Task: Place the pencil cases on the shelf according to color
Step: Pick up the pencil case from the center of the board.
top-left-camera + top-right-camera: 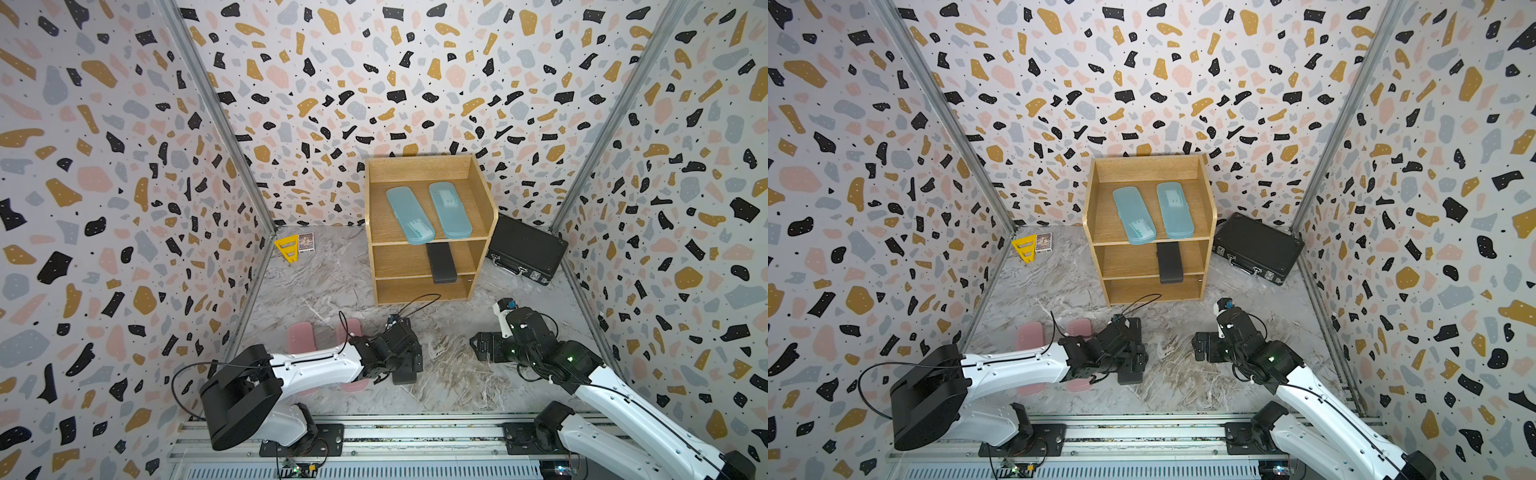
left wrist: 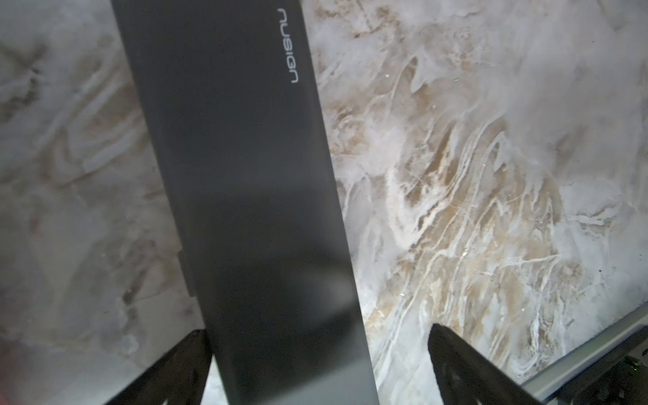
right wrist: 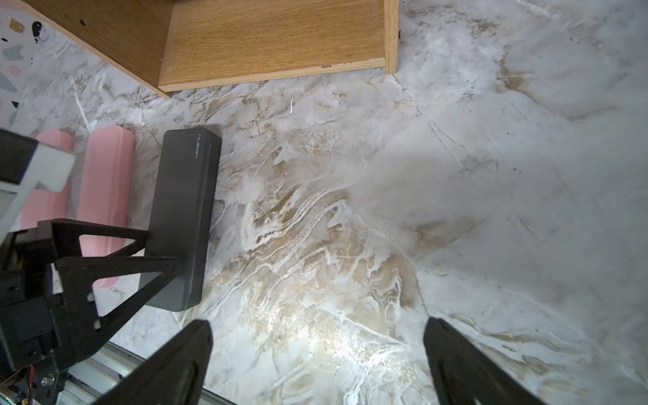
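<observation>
left pincer (image 2: 319, 329) hangs low over a black case (image 2: 238, 175) that lies flat on the table (image 1: 457, 374). jaws are spread wide: one finger (image 2: 182, 364) sits right at the case's long edge, the other stands clear w/ bare table between, so it's released, nothing gripped. in both top views the pincer body covers most of that case.

right pincer (image 3: 317, 322) is released too, jaws wide apart over bare table, to the right of the black case and apart from it, holding nothing.

a pink case (image 3: 105, 196) lies just left of the black case, roughly parallel to it. a 2nd pink case (image 3: 52, 196) lies beside that one. in the top views both are partly under the left arm.

shelf (image 1: 415, 166) stands at the back of the table. top tier: teal case (image 1: 409, 214) and 2nd teal case (image 1: 450, 209) side by side, running front to back. mid tier: 2nd black case (image 1: 442, 262), near end sticking out past the front edge. briefcase (image 1: 525, 249) sits just beside the shelf's right side.
</observation>
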### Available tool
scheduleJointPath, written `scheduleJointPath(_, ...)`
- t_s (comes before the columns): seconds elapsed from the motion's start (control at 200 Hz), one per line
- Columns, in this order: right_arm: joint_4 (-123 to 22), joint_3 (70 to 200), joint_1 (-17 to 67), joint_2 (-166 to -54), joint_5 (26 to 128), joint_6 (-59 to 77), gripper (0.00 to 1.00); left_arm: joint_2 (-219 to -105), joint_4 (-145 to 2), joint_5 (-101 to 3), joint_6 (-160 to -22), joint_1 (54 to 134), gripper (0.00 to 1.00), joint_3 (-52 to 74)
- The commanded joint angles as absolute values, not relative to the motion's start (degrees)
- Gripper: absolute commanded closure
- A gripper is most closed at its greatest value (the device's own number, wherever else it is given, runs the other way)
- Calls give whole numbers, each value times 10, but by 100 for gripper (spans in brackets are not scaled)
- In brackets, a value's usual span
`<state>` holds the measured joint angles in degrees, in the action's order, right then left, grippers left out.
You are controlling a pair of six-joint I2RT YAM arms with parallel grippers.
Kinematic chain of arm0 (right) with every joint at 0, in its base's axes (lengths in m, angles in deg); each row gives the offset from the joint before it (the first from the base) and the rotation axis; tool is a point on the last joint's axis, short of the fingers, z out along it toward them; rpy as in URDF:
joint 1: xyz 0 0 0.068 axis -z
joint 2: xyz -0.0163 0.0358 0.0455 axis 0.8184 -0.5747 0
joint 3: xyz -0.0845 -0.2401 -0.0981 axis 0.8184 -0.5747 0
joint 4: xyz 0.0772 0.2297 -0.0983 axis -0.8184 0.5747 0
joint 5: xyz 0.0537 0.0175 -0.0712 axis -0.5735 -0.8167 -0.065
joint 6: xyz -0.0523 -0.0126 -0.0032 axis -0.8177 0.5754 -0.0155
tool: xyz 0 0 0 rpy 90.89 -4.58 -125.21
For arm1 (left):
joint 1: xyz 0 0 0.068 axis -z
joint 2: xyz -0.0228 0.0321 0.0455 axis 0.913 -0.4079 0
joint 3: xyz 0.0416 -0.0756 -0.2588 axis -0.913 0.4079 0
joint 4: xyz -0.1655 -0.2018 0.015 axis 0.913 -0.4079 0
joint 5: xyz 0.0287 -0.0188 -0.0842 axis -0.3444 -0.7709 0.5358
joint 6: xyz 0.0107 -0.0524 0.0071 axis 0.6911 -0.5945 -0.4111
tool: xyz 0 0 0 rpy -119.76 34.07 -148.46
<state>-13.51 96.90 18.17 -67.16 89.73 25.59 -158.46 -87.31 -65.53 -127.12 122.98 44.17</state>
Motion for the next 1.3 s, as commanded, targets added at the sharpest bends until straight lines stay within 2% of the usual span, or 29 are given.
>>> scheduleJointPath(0.0,-122,966,181,-665,896,267,0,-1544,-883,-704,-1286,1236,0,441)
scheduleJointPath(0.215,-157,944,170,-675,872,311,0,-1409,-984,-817,-1278,1235,0,480)
scheduleJointPath(0.45,-211,940,73,-724,924,364,0,-1327,-1052,-859,-1267,1207,0,515)
scheduleJointPath(0.556,-233,958,18,-775,966,392,0,-1303,-1061,-857,-1268,1185,0,528)
scheduleJointPath(0.666,-213,982,-39,-826,1068,480,0,-1282,-1061,-836,-1265,1149,0,542)
scheduleJointPath(0.816,-305,991,-96,-892,1060,490,0,-1256,-1061,-794,-1253,1099,0,548)
scheduleJointPath(1.036,-285,1070,-145,-998,1079,490,0,-1248,-1065,-780,-1249,1059,0,559)
scheduleJointPath(1.291,-293,1114,-171,-1076,1065,488,0,-1242,-1062,-769,-1252,1049,0,573)
